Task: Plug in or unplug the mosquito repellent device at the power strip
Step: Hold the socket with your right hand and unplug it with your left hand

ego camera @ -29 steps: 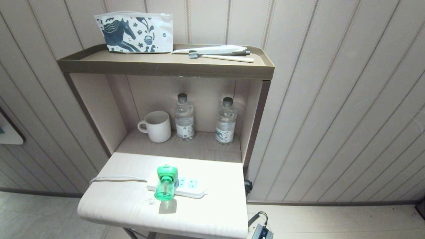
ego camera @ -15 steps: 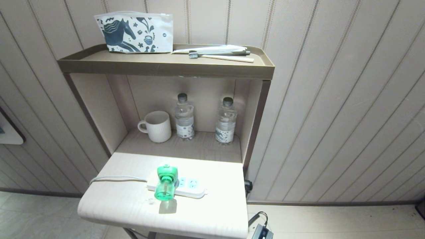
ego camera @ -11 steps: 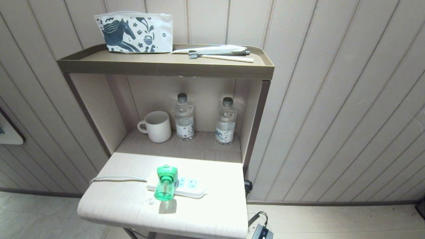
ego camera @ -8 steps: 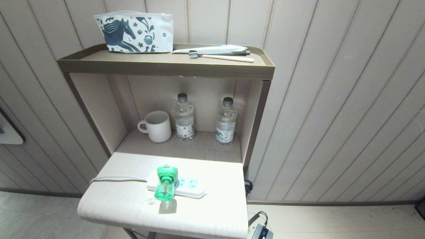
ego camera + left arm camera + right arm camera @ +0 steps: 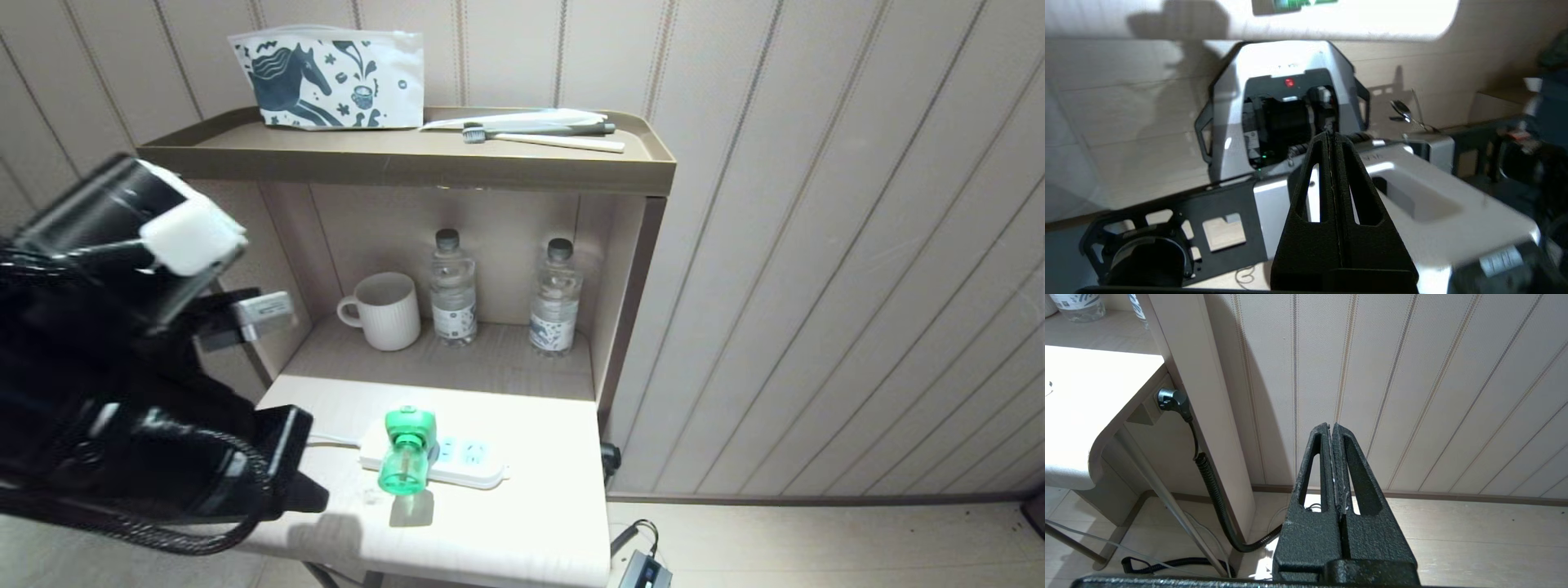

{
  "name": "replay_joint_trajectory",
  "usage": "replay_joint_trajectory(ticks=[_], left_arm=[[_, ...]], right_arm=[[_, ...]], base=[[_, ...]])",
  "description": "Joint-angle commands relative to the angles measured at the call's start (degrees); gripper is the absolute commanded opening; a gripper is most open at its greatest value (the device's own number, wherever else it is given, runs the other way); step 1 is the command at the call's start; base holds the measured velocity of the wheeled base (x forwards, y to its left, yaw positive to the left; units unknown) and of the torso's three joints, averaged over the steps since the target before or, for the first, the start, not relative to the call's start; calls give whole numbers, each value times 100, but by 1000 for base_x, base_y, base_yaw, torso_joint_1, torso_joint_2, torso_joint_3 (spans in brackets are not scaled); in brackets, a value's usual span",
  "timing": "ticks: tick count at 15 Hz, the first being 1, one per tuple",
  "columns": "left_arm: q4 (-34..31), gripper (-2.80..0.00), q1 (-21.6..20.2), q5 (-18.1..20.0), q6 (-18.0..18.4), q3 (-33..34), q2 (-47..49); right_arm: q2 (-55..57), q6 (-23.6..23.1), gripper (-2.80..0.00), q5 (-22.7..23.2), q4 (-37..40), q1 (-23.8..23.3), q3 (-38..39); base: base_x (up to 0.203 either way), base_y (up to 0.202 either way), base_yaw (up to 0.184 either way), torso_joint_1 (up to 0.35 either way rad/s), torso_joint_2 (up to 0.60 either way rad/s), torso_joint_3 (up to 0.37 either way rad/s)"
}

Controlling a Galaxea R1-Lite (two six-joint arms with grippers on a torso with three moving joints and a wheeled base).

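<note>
Left arm (image 5: 122,367): looming at the table's left edge, well apart from the strip; left gripper (image 5: 1331,141) pressed together, empty.
Right gripper (image 5: 1332,433): parked low by the wall, pressed together.
Power strip (image 5: 469,461): lying on the white tabletop (image 5: 506,531).
Mosquito repellent device (image 5: 406,451): sitting plugged into the strip's left end, bottle pointing forward. Likely light, rigid, slick; gripping the opaque head advisable.

- My jaws are black, both pairs, with a rough grain.
- The device (image 5: 406,452) is green: solid on the head, see-through on the bottle.
- The strip (image 5: 457,461) is white with pale blue socket faces.
- The desk (image 5: 522,523) is pale cream.
- The mug (image 5: 384,311) is off-white with fine upright ribs.
- The pouch (image 5: 326,69) is white, printed with a dark teal horse.
- The shelf (image 5: 408,163) is brown.
- The wall (image 5: 816,245) is beige with thin stripes.
</note>
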State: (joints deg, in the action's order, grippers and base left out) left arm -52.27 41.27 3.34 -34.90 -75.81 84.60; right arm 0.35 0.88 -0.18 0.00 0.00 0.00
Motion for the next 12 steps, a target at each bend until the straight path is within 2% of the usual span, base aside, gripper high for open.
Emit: replay_joint_trajectory(ticks=[1,4,5,6,7,12], left_arm=[[10,-280,153,-333,-118,-263,928],[12,-280,183,-752,-476,-886,1488],[2,-148,187,-871,-559,-1037,1552],[-10,0,188,-993,-581,-1093,1614],[13,0,188,-1226,-583,-1149,1733],[-261,0,186,-1353,-823,-1877,2295]], right_arm=[[9,0,-280,1,0,-1,0],[9,0,-280,1,0,0,0],[9,0,-280,1,0,0,0],[9,0,-280,1,0,0,0],[9,0,-280,1,0,-4,0],[9,0,-280,1,0,0,0]], base=[[0,0,0,0,0,0],[0,0,0,0,0,0],[0,0,0,0,0,0],[0,0,0,0,0,0],[0,0,0,0,0,0],[0,0,0,0,0,0]])
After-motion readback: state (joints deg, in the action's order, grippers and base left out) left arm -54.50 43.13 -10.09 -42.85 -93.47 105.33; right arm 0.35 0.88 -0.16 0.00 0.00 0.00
